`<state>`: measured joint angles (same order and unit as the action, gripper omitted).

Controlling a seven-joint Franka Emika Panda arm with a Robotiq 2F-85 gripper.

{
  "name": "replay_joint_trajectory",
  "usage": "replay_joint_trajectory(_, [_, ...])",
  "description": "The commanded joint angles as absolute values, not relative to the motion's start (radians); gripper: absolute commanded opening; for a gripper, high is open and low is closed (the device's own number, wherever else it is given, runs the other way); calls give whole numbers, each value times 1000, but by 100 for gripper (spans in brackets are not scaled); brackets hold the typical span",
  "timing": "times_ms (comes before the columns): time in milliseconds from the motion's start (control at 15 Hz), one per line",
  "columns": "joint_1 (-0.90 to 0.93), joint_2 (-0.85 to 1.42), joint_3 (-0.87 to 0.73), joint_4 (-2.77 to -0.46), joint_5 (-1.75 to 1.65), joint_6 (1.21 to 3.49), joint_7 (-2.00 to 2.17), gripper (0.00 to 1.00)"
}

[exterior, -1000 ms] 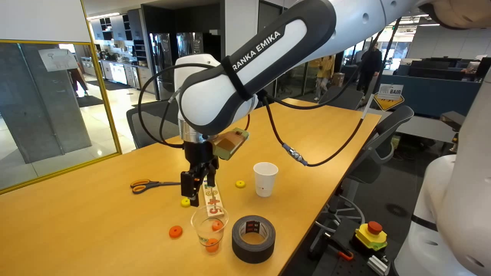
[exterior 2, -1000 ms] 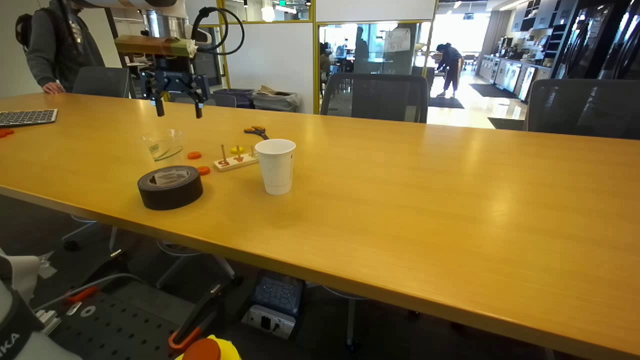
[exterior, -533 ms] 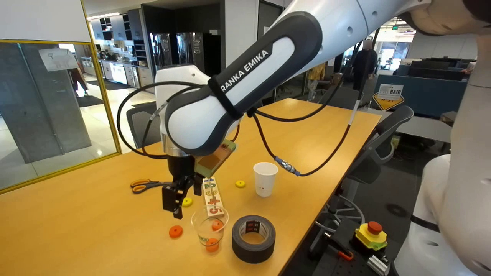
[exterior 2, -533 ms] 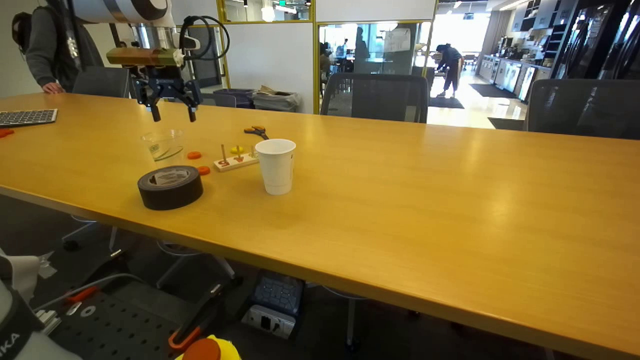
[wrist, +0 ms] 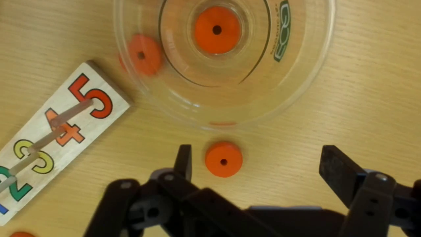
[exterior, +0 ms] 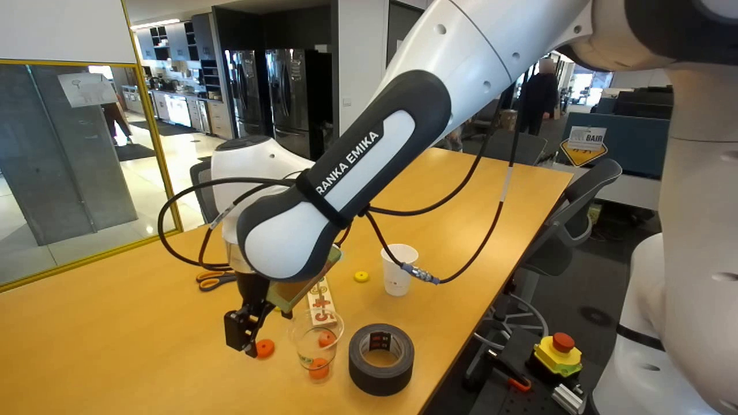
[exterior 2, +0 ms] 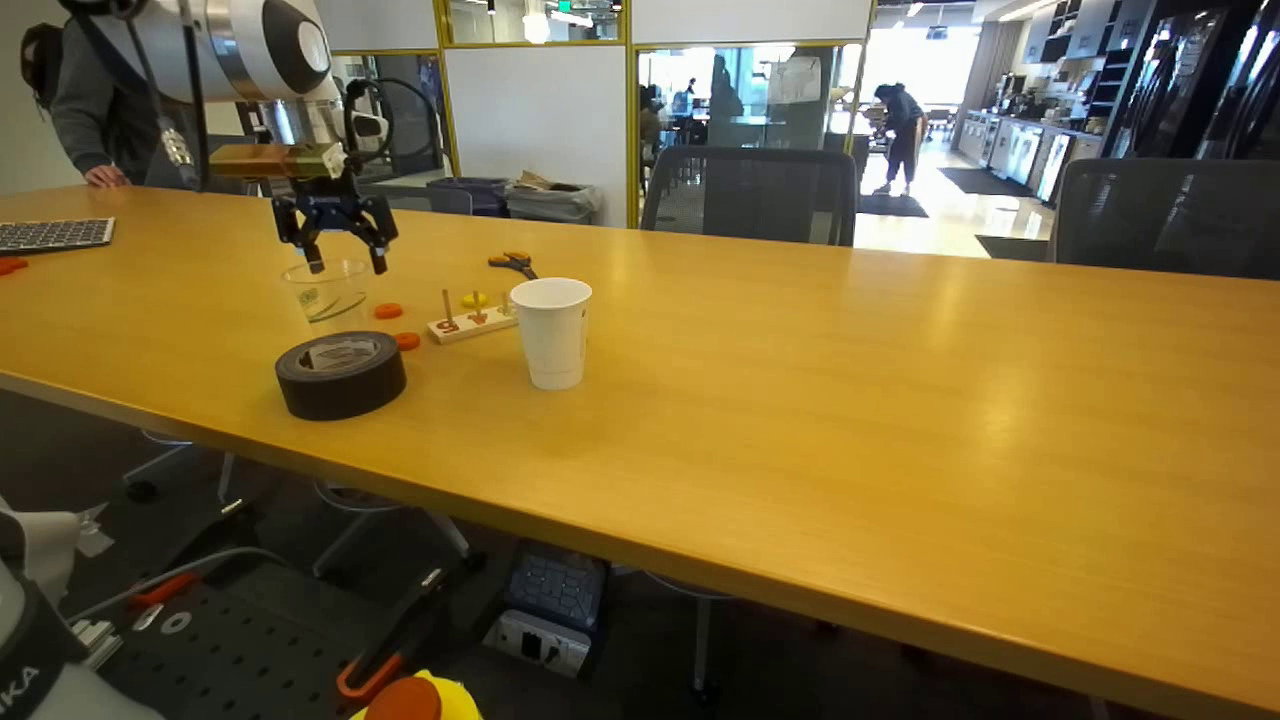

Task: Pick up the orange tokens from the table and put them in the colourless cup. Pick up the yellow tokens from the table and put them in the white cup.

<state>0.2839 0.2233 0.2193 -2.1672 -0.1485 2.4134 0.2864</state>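
– How's the pincer (wrist: 256,161)?
– Jaws wide apart, an orange token (wrist: 227,153) seen between them, lower down
– And around?
– Clear cup (wrist: 227,98) just beside it, another token (wrist: 227,37) inside; white cup (exterior 2: 555,340) and a yellow token (exterior: 361,276) farther off

Glossy white arm (exterior: 380,155), dark grey panels (exterior: 426,92), white "EMIKA" lettering (exterior: 349,162), looping black cables (exterior: 242,180), black two-fingered hand (exterior 2: 348,267)

So we've got our forearm (exterior: 369,155) slanting from upper right to lower left in an exterior view, with the wrist (exterior 2: 292,122) bent so our gripper (wrist: 257,161) hangs pretty much straight down. Both fingers (wrist: 340,176) are spread wide, well apart, reaching in from the bottom edge of the wrist view.
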Motion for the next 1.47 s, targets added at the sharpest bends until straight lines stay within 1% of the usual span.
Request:
replay_joint_trajectory(0, [323,297,192,-2096,-217,2421,367,100])
replay_joint_trajectory(533, [341,418,149,-2000,-199,2407,376,100])
replay_joint_trajectory(1200, [327,453,140,-1968,-145,2411,349,100])
replay_joint_trajectory(1267, [325,452,142,-1970,-138,2415,345,75])
replay_joint_trajectory(1333, [324,452,142,-1970,-134,2413,342,74])
replay_joint_trajectory(1400, [324,451,143,-1970,-131,2410,342,68])
